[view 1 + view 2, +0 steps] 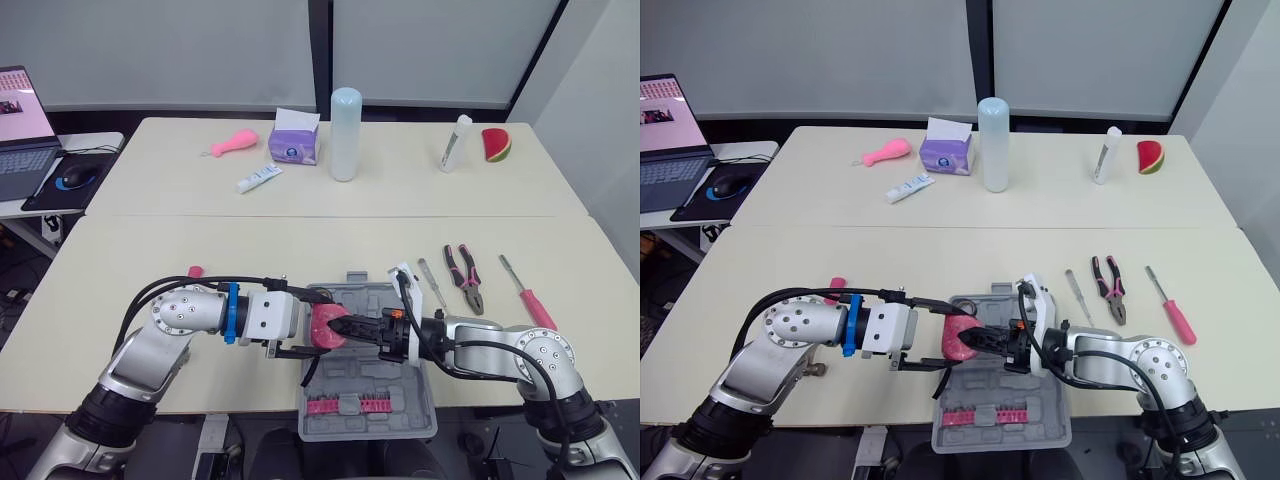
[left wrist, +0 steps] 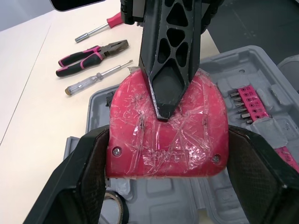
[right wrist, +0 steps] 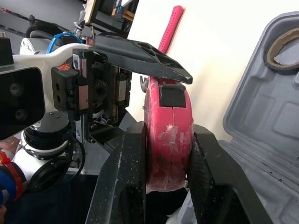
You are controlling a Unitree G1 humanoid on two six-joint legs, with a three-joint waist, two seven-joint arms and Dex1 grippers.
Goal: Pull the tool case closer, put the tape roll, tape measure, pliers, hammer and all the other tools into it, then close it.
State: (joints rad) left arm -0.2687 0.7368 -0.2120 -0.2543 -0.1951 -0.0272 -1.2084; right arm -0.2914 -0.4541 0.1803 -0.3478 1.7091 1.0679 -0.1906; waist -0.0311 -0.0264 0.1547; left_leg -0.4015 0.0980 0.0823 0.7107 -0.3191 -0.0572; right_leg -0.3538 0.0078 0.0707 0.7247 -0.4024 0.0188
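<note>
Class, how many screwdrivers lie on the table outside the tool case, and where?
2. A slim clear-handled screwdriver lies between the tool case and the pliers; a red-handled screwdriver lies on the pliers' far side. More may be hidden.

No legible text or labels

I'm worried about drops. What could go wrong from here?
Both the left gripper and right gripper clamp the tape measure; if either pulls before the other releases, its film-wrapped shell may slip. The tool case seems to overhang the near edge of the table, so a drop or push could tip it.
</note>
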